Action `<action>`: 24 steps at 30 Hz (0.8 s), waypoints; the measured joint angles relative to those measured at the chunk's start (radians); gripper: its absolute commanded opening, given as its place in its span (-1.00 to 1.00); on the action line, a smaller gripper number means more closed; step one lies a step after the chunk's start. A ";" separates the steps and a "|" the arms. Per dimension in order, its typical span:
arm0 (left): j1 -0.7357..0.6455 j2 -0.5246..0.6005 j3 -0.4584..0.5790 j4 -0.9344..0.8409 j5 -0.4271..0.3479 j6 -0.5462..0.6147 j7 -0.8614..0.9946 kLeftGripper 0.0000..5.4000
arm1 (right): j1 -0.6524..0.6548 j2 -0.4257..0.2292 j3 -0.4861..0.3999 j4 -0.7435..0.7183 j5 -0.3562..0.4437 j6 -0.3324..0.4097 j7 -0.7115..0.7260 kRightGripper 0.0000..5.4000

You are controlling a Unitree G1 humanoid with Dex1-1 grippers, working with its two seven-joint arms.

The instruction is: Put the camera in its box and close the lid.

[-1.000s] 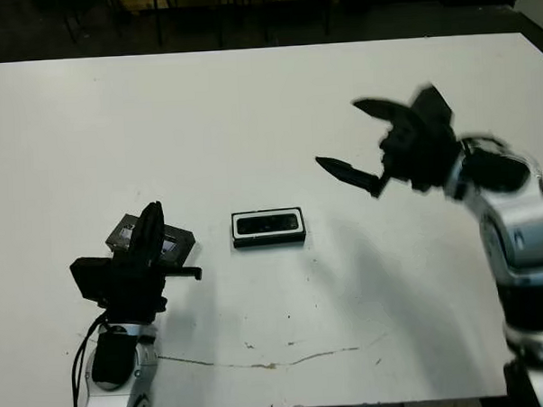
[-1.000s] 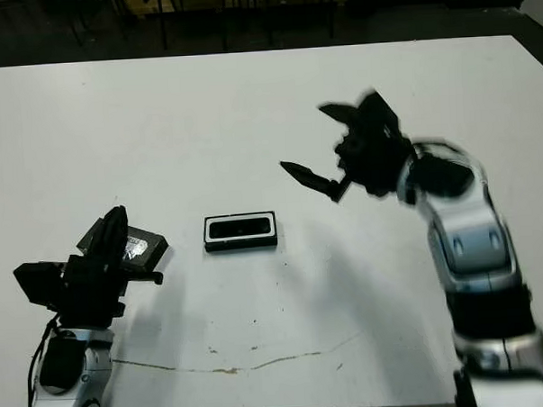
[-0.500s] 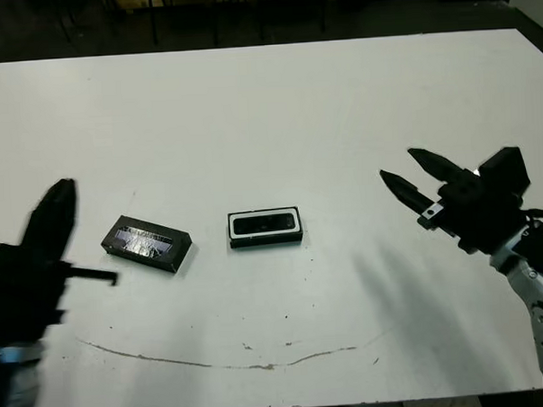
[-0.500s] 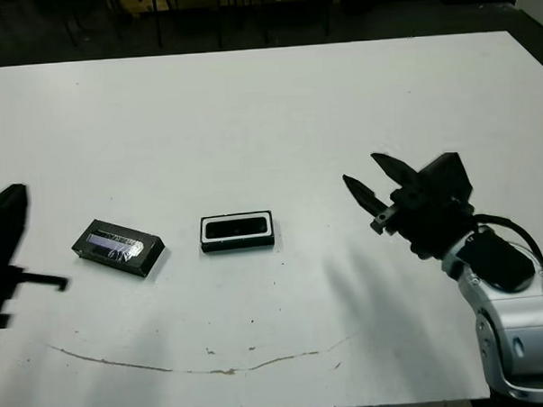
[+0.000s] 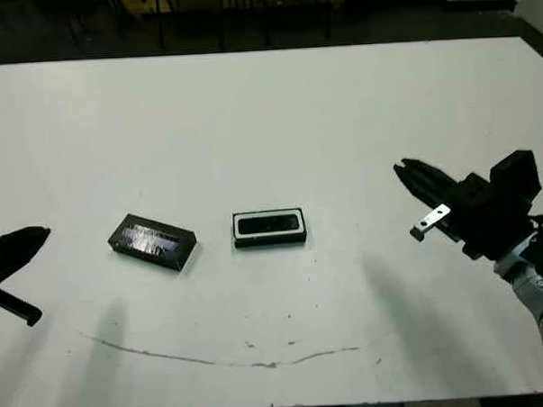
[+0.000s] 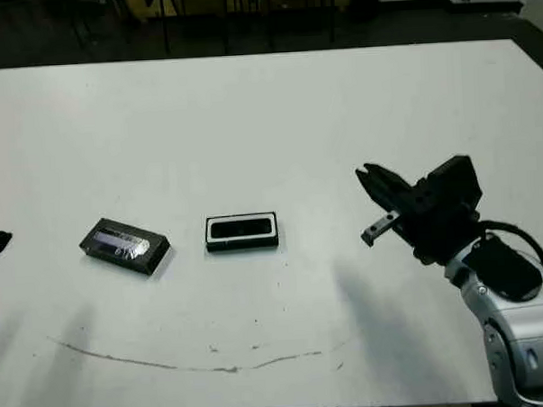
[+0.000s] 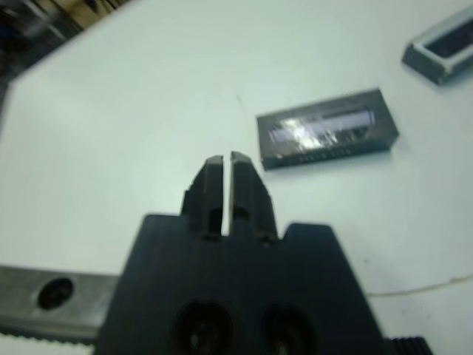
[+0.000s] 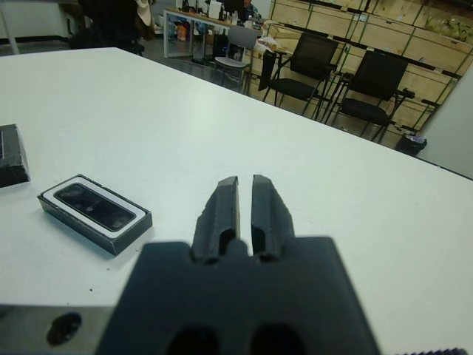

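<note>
While the small black oblong camera (image 5: 269, 224) is lying inside the shallow black box with white lining (image 5: 239, 233), the box is found on the white table (image 5: 268, 113) about midway between the left and right edges, somewhat closer to the near edge. No cover is placed on the box, so the camera can be seen from above. The flat black lid with the glossy greyish top (image 5: 153, 241) is laid flat on the table to the left of the box, near it but apart, and turned a little askew. The left gripper (image 7: 227, 164) is held close to the left edge, with its two black fingers pressed together on nothing. The right gripper (image 8: 244, 191) is kept toward the right edge, well apart from the box; its fingers are also drawn together and nothing is pinched.
</note>
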 measured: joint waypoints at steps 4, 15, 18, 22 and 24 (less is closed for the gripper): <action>-0.071 0.033 -0.123 0.056 0.004 0.023 -0.043 -1.00 | -0.003 -0.009 -0.002 -0.008 0.004 0.013 -0.008 -0.99; -0.380 0.103 -0.374 0.116 -0.028 0.304 -0.081 -1.00 | -0.018 -0.026 -0.004 -0.007 0.033 0.016 -0.015 -0.99; -0.429 0.102 -0.428 0.152 -0.031 0.319 -0.101 -1.00 | -0.019 -0.027 -0.004 -0.007 0.039 0.018 -0.017 -0.99; -0.478 0.103 -0.505 0.184 -0.023 0.338 -0.113 -1.00 | -0.021 -0.029 -0.002 -0.009 0.041 0.020 -0.023 -0.99; -0.499 0.104 -0.540 0.185 -0.010 0.348 -0.112 -1.00 | -0.021 -0.030 -0.002 -0.010 0.042 0.026 -0.027 -0.99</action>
